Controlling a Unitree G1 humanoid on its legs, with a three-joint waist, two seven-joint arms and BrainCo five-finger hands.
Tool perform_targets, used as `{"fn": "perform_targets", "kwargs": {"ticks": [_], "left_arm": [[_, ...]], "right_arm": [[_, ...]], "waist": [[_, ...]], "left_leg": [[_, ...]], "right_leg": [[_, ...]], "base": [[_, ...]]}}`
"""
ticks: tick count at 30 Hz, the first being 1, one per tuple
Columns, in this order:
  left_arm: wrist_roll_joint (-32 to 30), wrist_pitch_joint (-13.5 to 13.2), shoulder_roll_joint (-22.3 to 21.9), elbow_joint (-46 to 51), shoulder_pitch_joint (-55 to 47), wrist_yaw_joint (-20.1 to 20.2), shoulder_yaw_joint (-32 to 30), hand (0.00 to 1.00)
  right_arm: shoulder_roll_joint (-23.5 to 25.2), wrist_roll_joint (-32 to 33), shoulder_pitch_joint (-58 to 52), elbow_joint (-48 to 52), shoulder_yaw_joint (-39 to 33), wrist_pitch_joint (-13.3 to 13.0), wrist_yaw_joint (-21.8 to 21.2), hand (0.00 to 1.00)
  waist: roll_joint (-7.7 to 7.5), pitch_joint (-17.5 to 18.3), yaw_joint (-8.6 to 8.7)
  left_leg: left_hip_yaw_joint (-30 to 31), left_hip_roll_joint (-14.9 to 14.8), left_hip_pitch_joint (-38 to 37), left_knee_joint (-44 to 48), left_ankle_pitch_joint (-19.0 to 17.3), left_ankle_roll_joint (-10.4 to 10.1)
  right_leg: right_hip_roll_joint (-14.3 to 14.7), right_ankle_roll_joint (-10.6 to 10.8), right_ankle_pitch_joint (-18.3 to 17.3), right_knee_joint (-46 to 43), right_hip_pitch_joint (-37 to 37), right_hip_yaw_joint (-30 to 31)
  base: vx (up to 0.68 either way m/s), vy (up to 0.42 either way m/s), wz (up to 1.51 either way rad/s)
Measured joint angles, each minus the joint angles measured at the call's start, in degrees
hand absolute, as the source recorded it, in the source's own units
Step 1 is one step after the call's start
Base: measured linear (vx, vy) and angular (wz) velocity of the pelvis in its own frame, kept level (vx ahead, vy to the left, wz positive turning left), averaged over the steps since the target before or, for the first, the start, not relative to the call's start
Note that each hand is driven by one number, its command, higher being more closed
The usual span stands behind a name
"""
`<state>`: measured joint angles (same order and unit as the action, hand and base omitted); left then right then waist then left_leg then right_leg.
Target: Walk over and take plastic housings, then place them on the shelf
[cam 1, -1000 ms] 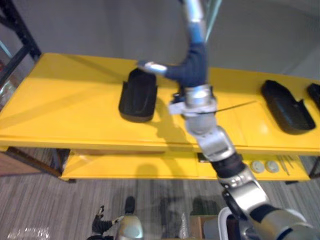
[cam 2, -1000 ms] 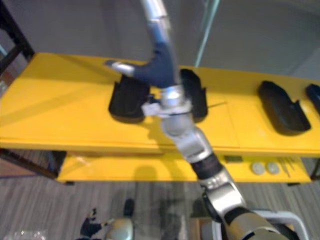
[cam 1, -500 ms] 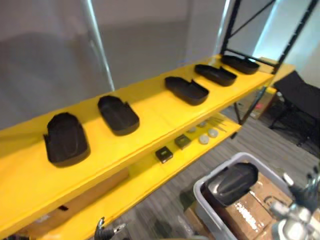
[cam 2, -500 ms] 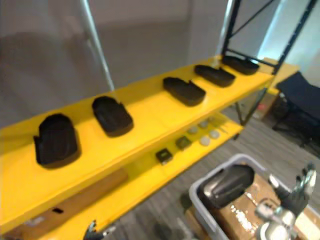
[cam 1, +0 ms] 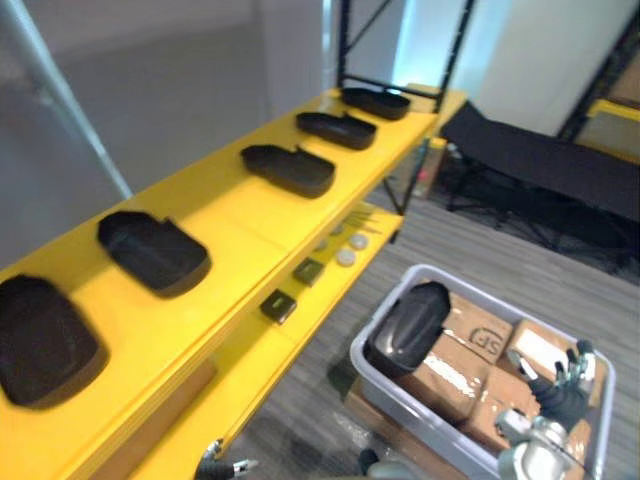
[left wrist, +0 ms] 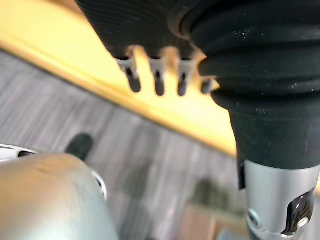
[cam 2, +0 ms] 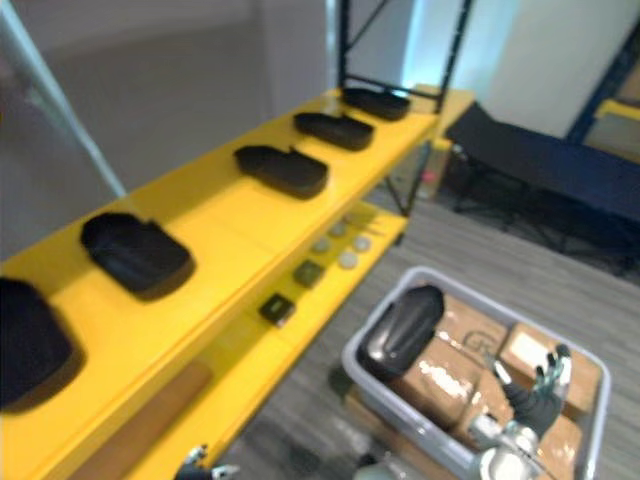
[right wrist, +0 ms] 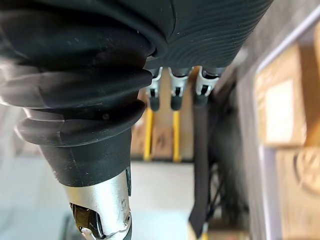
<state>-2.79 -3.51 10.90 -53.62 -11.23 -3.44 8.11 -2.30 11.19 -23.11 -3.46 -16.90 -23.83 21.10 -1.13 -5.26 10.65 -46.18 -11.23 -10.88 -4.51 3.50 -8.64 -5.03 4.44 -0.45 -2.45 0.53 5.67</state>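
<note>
Turnaround off the yellow shelf (cam 1: 240, 215), faced squarely a second ago, toward the grey bin (cam 1: 372, 368) on the floor. Suggests one placement finished, next pick-up due. Shelved housings (cam 1: 290, 168) in a row, long axes roughly across the board. Next housing (cam 1: 408, 325) in the bin against its shelf-side wall, long axis along that wall, domed back up. Right hand (cam 2: 527, 393) low over the bin's end away from the shelf, fingers spread, empty. Left hand (left wrist: 158, 80) loose, empty.

The right hand (cam 1: 560, 388) is held up at the lower right, fingers straight and spread, holding nothing. The left hand (cam 1: 218, 464) hangs low at the bottom edge, fingers relaxed and empty
</note>
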Motion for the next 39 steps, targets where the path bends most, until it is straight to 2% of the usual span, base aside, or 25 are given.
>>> {"fn": "perform_targets", "kwargs": {"ticks": [2,3,5,6,7,8,9,11,16,19,21,24,25,26,27,29,31,32,33,34,35,36,37,38,39], "left_arm": [[0.26,-0.15,-0.1,0.37,0.66,0.22,0.01,0.0],[1.37,-0.16,-0.62,0.95,0.73,-0.17,0.87,0.0],[4.1,-0.17,-1.44,3.03,0.72,-0.56,2.48,0.0],[5.11,-0.32,-2.43,4.32,0.73,-0.8,2.8,0.0],[5.1,-1.69,-3.37,5.81,0.98,-1.2,4.47,0.0],[5.12,-2.93,-4.12,7.13,1.4,-1.83,5.41,0.0],[5.12,-3.62,-4.21,7.57,1.9,-2.25,5.76,0.0],[6.32,-6.39,-4.07,9.71,2.38,-3.16,5.77,0.0],[6.15,-7.29,-2.82,15.19,-0.34,-2.53,5.63,0.0],[4.2,-7.68,-2.22,18.36,-2.19,-1.63,5.58,0.0],[4.03,-7.61,-2.28,20.02,-2.59,0.16,5.93,0.0],[3.83,-6.09,-2.32,22.79,-2.3,1.24,6.12,0.0],[3.28,-5.42,-2.27,23.36,-2.11,1.06,6.09,0.0],[2.59,-5.14,-2.3,23.41,-1.97,0.86,6.07,0.0],[2.17,-5.04,-2.48,23.45,-1.78,-0.05,6.01,0.0],[2.48,-4.26,-1.94,23.45,-1.54,-1.43,5.5,0.0],[2.95,-3.59,-1.62,23.5,-1.89,-3.02,3.91,0.0],[2.94,-3.14,-1.46,23.57,-1.65,-3.71,1.85,0.0],[2.93,-2.94,-1.67,23.42,-1.29,-3.96,1.21,0.0],[2.81,-2.98,-2.23,22.62,-1.01,-4.27,-0.52,0.0],[2.8,-3.51,-2.75,20.89,-0.1,-4.51,-0.97,0.0],[2.82,-3.53,-2.6,20.09,0.11,-4.58,-0.85,0.0],[2.92,-4.11,-2.27,19.08,-0.56,-5.08,-0.89,0.0],[2.99,-4.19,-2.11,18.11,-1.32,-5.5,-1.15,0.0],[3.07,-4.21,-1.96,17.77,-1.68,-5.64,-1.15,0.0]], "right_arm": [[-0.65,0.53,0.28,0.29,-0.08,-0.05,-1.84,0.0],[-2.44,0.57,1.55,0.25,0.69,-0.17,-3.66,0.0],[-5.18,0.6,4.65,0.05,2.9,-0.51,-5.5,0.0],[-6.16,1.26,6.24,0.06,3.9,-1.26,-6.32,0.0],[-6.94,1.73,8.37,-0.03,4.8,-2.12,-7.11,0.0],[-7.06,1.62,10.39,-0.02,4.96,-2.45,-7.31,0.0],[-7.04,1.55,11.19,-0.03,5.34,-2.45,-7.32,0.0],[-6.77,1.4,12.71,-0.11,7.86,-2.45,-7.29,0.0],[-4.65,1.54,12.55,-0.58,10.63,-2.45,-6.91,0.0],[-3.7,1.5,10.68,-2.47,11.7,-2.36,-4.68,0.0],[-2.76,1.28,9.76,-2.45,11.95,-2.37,-2.68,0.0],[-1.37,1.54,7.23,-2.03,12.42,-2.37,-2.94,0.0],[-1.37,1.48,5.1,-1.41,12.73,-2.37,-3.62,0.0],[-1.43,1.47,4.41,-1.17,12.72,-2.37,-3.74,0.0],[-1.39,1.52,3.93,-0.97,12.78,-2.37,-3.81,0.0],[-1.35,1.55,3.93,-0.33,13.2,-2.38,-3.89,0.0],[-1.16,1.52,4.34,0.49,14.5,-2.5,-3.92,0.0],[-0.93,1.5,5.49,0.17,15.47,-2.43,-3.93,0.0],[-0.83,1.51,5.8,-0.11,15.89,-2.42,-3.86,0.0],[-0.32,1.49,6.7,-1.67,16.53,-2.25,-3.69,0.0],[0.07,1.51,7.53,-2.04,16.94,-2.01,-3.48,0.0],[0.01,1.5,7.11,-2.08,17.07,-1.99,-3.48,0.0],[-0.04,1.37,6.53,-2.33,17.61,-1.84,-3.66,0.0],[-0.05,1.16,6.72,-2.4,18.41,-1.31,-3.94,0.0],[-0.04,1.11,6.78,-2.41,18.87,-0.88,-4.2,0.0]], "waist": [[0.45,-0.27,-0.5],[1.58,-0.37,-0.72],[3.15,-0.67,-0.96],[3.45,-1.06,-1.23],[5.09,-1.6,-1.91],[6.12,-1.93,-1.98],[6.12,-2.2,-2.04],[5.06,-3.25,-2.69],[3.72,-3.89,-4.86],[4.13,-4.24,-5.37],[4.36,-4.83,-5.4],[3.22,-7.17,-6.12],[2.67,-7.23,-6.25],[2.66,-7.11,-6.25],[2.25,-7.21,-6.36],[0.92,-7.4,-6.7],[-1.35,-6.84,-7.31],[-2.32,-6.6,-7.93],[-2.06,-6.54,-8.02],[-1.14,-6.4,-9.0],[-0.49,-7.57,-9.2],[-0.79,-7.43,-9.09],[-0.78,-7.24,-9.31],[-1.29,-6.95,-9.69],[-1.74,-6.71,-9.7]], "left_leg": [[9.58,-0.72,2.97,8.13,-6.64,0.83],[16.81,-1.79,5.8,14.71,-11.19,3.28],[26.91,-2.29,9.78,23.03,-14.3,5.91],[30.89,-2.08,11.56,26.05,-15.82,6.1],[34.78,-1.96,11.84,27.11,-17.76,5.3],[36.32,-1.52,11.76,25.9,-18.76,4.03],[36.41,-0.94,11.77,25.22,-18.85,3.88],[36.66,1.26,11.82,22.66,-18.89,3.66],[40.4,4.11,14.05,24.31,-19.95,2.78],[42.71,4.01,16.29,30.13,-22.32,2.86],[42.28,3.26,16.88,34.24,-24.49,3.24],[38.55,1.34,14.84,38.28,-27.42,4.61],[37.05,0.87,14.97,37.87,-27.4,5.55],[36.15,0.62,14.9,37.05,-26.91,6.3],[33.88,-0.5,14.87,35.01,-25.18,6.73],[31.31,-1.13,14.89,32.42,-22.74,6.32],[27.81,-1.04,14.88,31.21,-21.19,5.33],[26.63,-0.72,15.89,31.85,-21.32,5.4],[26.95,-0.63,16.74,31.0,-21.24,5.72],[26.02,-1.8,16.1,27.47,-19.57,6.25],[22.37,-3.11,14.13,23.83,-16.22,4.92],[21.52,-2.86,13.43,22.52,-15.4,4.75],[19.02,-3.26,12.36,21.38,-14.65,4.25],[16.83,-4.19,12.03,21.78,-14.38,3.78],[15.75,-4.73,12.25,22.46,-14.32,3.66]], "right_leg": [[1.03,0.61,0.44,-0.02,0.8,3.17],[2.3,0.9,1.14,-0.3,1.48,5.75],[3.16,1.02,1.6,-0.84,2.41,9.04],[3.14,1.07,1.65,-1.28,3.33,10.42],[3.86,1.39,1.84,-1.48,3.88,11.25],[4.07,1.93,2.15,-1.5,4.68,11.57],[3.81,2.26,2.35,-1.51,5.01,11.57],[1.66,2.98,2.69,-1.58,5.9,10.25],[-1.7,4.69,1.86,-2.12,5.49,6.67],[-1.56,5.2,1.05,-4.5,5.57,5.43],[-0.83,5.18,1.06,-5.98,5.55,5.99],[-0.12,4.05,2.23,-9.01,5.68,3.66],[-0.32,-1.83,1.57,-7.35,6.13,1.99],[-0.51,-5.02,0.08,-7.24,6.48,0.51],[-0.92,-6.41,-1.98,-11.33,9.14,-1.76],[-1.35,-6.2,-2.76,-20.1,11.83,-6.12],[-4.07,-5.93,-4.04,-24.36,11.01,-12.59],[-3.01,-3.86,-1.6,-20.25,11.35,-15.2],[-1.89,-4.86,-0.03,-16.8,11.21,-14.78],[1.27,-10.2,6.58,-5.7,9.07,-12.61],[-0.58,-11.67,1.39,-12.09,9.15,-16.95],[-2.58,-10.63,-0.99,-16.4,9.37,-18.74],[-6.61,-9.09,-2.82,-22.02,9.04,-21.59],[-9.58,-8.6,-2.6,-23.02,8.06,-22.8],[-10.49,-7.71,-1.8,-22.36,7.59,-23.16]], "base": [[0.1,-0.032,-0.9],[0.14,-0.02,-1.03],[0.13,0.026,-1.0],[0.05,0.134,-0.94],[0.02,0.194,-0.74],[0.0,0.174,-0.41],[-0.04,0.146,-0.03],[-0.09,0.143,0.26],[-0.11,0.13,0.37],[-0.08,0.079,0.27],[-0.1,0.123,-0.27],[-0.19,0.117,-0.7],[-0.28,0.093,-0.75],[-0.25,0.083,-0.71],[-0.14,0.051,-0.74],[-0.09,0.005,-0.67],[-0.02,-0.057,-0.86],[-0.07,-0.089,-1.09],[-0.09,-0.07,-1.36],[-0.08,-0.064,-1.28],[-0.04,-0.04,-1.17],[-0.02,-0.049,-0.95],[-0.03,-0.112,-0.94],[-0.02,-0.147,-1.01],[0.0,-0.212,-0.99]]}}
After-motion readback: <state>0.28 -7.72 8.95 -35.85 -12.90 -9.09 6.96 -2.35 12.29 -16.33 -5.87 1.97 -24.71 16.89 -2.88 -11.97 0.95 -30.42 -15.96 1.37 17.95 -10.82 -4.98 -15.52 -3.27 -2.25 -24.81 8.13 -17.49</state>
